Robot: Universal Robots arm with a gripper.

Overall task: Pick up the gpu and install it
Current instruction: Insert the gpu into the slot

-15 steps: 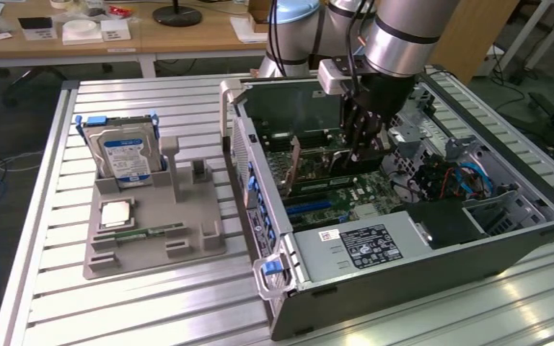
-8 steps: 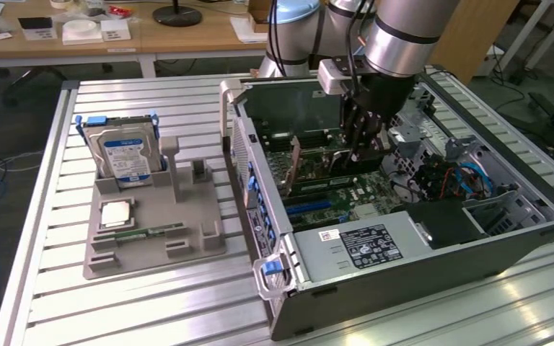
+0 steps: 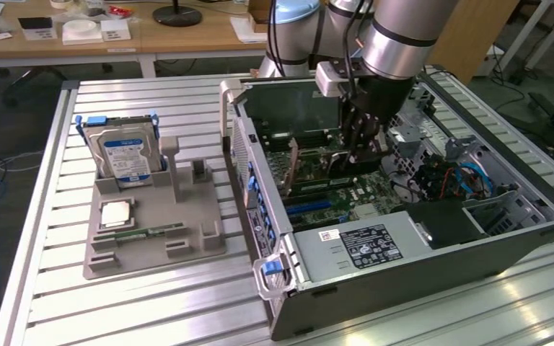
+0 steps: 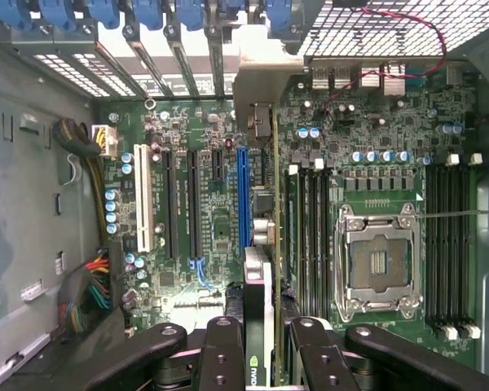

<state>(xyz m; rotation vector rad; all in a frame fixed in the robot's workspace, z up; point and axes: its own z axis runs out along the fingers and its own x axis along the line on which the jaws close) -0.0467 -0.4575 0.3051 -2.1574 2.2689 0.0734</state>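
Observation:
The gpu (image 4: 258,293) stands on edge between my fingers (image 4: 224,354), its thin edge and pale metal bracket running down over the motherboard (image 4: 187,122) beside the blue slot (image 4: 243,191). In the exterior view my gripper (image 3: 363,155) reaches down into the open computer case (image 3: 402,252), shut on the reddish-brown gpu (image 3: 317,164), which hangs just above the board's slots. Whether the card's lower edge touches a slot is hidden.
A grey holder (image 3: 152,231) at the exterior view's left carries a silver hard drive (image 3: 123,155), a slim green memory stick (image 3: 147,233) and a small chip (image 3: 115,213). Inside the case lie an open processor socket (image 4: 379,261), memory slots (image 4: 310,236), and cable bundles (image 4: 85,285).

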